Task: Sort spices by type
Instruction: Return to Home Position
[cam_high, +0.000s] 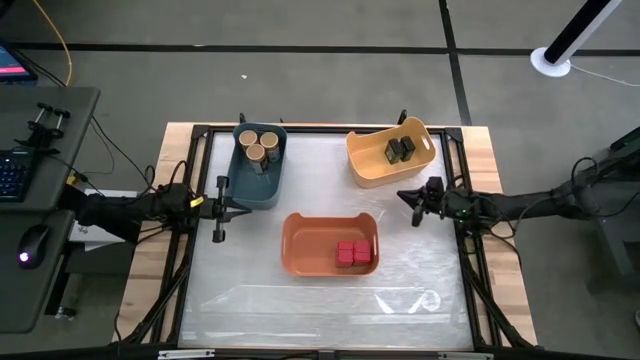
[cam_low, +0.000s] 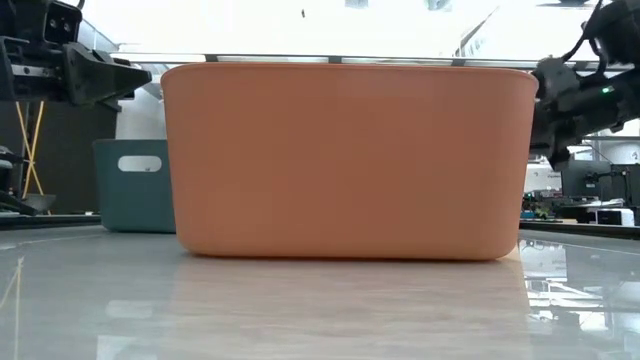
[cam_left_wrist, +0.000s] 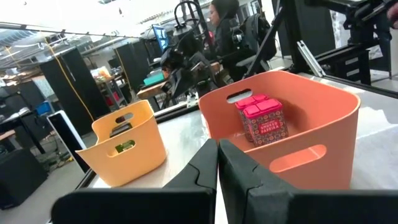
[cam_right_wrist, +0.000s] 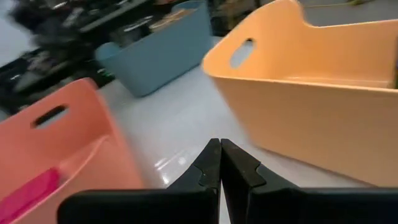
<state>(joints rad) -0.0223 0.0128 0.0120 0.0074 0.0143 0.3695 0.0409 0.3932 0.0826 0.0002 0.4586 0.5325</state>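
"Which step is this?"

"Homing, I judge. Sorting looks done: jars (cam_high: 258, 147) in the blue bin (cam_high: 255, 192), dark blocks (cam_high: 400, 150) in the yellow bin (cam_high: 365, 168), tins (cam_high: 352, 254) in the orange bin (cam_high: 310, 245)."

"The pincers?"

"The left pincer (cam_left_wrist: 217, 144) and right pincer (cam_right_wrist: 220, 144) are pressed together, pinching nothing, above the bench (cam_high: 300, 310) beside the bins."

"Next?"

"Draw each arm back clear of the rims. No grasp is needed."
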